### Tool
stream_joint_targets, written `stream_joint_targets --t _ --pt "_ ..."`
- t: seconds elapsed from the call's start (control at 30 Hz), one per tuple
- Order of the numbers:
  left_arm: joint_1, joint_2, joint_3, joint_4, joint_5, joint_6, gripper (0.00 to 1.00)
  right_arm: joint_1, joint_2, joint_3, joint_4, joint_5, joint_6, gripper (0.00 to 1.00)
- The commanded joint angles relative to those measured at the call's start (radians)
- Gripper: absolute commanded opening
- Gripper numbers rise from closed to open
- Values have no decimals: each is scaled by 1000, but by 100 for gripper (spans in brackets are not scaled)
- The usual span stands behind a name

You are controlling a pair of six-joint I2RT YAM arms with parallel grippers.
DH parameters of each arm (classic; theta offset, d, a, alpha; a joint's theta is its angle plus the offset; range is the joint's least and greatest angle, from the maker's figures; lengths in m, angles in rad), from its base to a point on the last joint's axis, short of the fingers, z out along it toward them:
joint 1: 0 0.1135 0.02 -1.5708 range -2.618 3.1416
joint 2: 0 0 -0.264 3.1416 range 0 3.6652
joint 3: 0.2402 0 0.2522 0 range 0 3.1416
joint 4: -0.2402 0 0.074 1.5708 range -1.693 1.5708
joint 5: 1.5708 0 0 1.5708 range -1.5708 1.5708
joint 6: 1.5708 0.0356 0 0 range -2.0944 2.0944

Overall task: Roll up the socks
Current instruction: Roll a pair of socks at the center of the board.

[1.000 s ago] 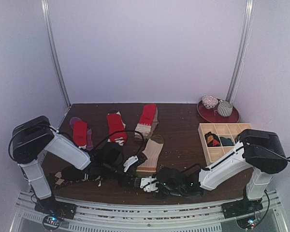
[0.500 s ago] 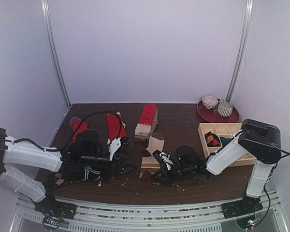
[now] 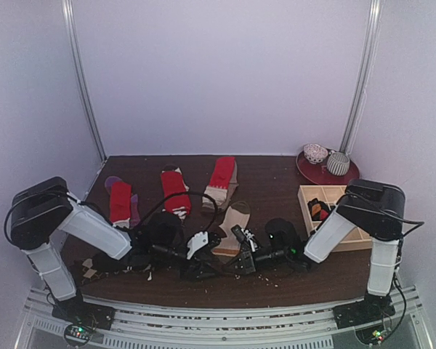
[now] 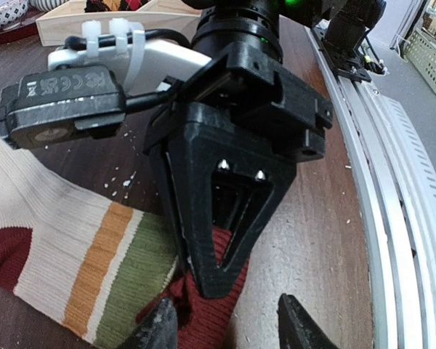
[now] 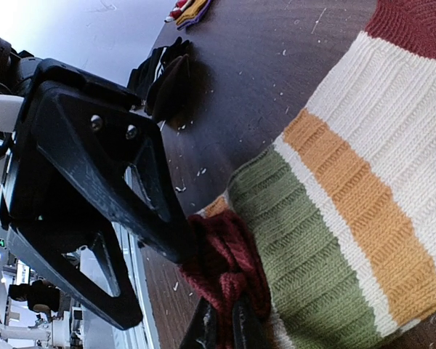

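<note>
Dark brown wooden surface [image 3: 276, 182] carries the beige ribbed fabric sock with red, orange and green bands [image 3: 232, 220], lying near the front centre between my two arms. My right tool [image 5: 221, 323] is pinched tight on its dark red end. My left tool [image 4: 225, 327] faces it, fingers spread wide, clamping nothing.
</note>
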Motion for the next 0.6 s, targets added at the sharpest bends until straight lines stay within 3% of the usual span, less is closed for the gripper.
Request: stream_joint_targets --t 0.0,0.07,0.23,0.43,0.57 --pt "-6 58 51 83 -4 15 46 2 33 -5 -112 -23 13 0" --pt "-6 84 56 97 -19 6 45 3 27 -9 -118 -27 12 0" --pt "-7 148 76 63 -26 -12 30 2 12 -16 -128 -35 15 0" --pt "-6 177 43 32 -42 -48 0 -3 -52 -12 -216 -19 -41 0" --pt "-6 194 60 -55 -45 -84 0 -1 -195 29 -436 70 -226 10"
